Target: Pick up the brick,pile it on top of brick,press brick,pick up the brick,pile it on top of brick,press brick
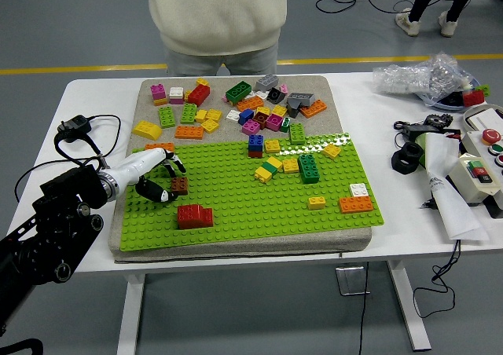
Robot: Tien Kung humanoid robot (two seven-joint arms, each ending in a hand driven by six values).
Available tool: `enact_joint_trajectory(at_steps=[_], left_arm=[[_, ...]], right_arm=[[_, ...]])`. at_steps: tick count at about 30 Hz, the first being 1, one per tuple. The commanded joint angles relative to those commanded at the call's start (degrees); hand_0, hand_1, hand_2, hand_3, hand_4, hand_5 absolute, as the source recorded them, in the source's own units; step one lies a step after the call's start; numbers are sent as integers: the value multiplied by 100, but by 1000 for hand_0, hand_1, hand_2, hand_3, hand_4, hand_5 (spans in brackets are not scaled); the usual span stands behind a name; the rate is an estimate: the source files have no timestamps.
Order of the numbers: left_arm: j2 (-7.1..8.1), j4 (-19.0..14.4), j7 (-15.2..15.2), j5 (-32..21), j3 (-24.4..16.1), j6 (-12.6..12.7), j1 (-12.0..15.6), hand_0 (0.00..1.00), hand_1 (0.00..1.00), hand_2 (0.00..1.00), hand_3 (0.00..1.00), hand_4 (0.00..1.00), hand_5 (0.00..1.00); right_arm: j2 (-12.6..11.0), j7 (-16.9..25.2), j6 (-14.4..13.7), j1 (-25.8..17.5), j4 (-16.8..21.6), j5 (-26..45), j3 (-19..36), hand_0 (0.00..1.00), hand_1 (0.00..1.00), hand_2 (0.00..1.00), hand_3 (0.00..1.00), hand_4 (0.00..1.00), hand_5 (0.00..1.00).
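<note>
Fingers: the left hand's [161, 178] fingers [174, 165] curl around the brown brick [180, 185], thumb below and the others above; they look to touch it, though whether they grip or only rest I cannot tell for sure.
Brown brick: it sits on the green baseplate [244, 206] near its left edge, apparently not lifted off the studs.
Red brick: the red brick [194, 215] lies just below and to the right of the brown one, near but apart, with one raised end. It seems a likely base for piling, but that is a guess.
Other bricks: a loose heap [236, 104] lies on the grey mat beyond the baseplate, and a few small stacks stand mid-plate.
Right hand: not in view.
Person: someone in a pale jumper [218, 13] stands at the far side; no hands show.
Table: the table [369, 245] carries tools and a bag on its right side, well apart from the work.
Progress: early, by my reading. The first pick-up is only starting; piling, pressing and the whole second round are left.
</note>
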Motion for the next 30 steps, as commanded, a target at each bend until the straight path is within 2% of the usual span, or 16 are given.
enact_joint_trajectory(at_steps=[4,5,10,11,16,17,30], left_arm=[[9,-22,-2,-24,10,25,19,752,742,534,604,761,7],[8,-22,-2,-27,11,29,21,712,728,519,569,722,2],[5,-18,-5,-58,23,44,27,712,728,519,569,722,2],[4,-17,-5,-59,23,44,27,679,687,519,560,706,2],[-3,11,-9,-105,27,101,25,679,687,519,560,706,2],[-4,13,-10,-105,27,105,23,636,638,512,541,662,2],[29,-75,-25,-140,-38,108,69,612,604,508,528,628,2]], right_arm=[[1,-1,0,-3,0,-6,3,762,676,718,734,998,685],[1,-1,0,-3,0,-8,3,762,676,718,735,998,685],[7,0,2,-5,0,-13,6,762,676,718,735,998,685],[8,0,2,-6,0,-13,5,762,676,718,735,998,685],[5,-2,3,-11,0,-15,3,762,676,718,735,998,685],[5,-2,3,-9,0,-16,4,763,676,718,735,998,685],[4,0,-2,-4,0,14,1,762,676,718,736,998,686]])
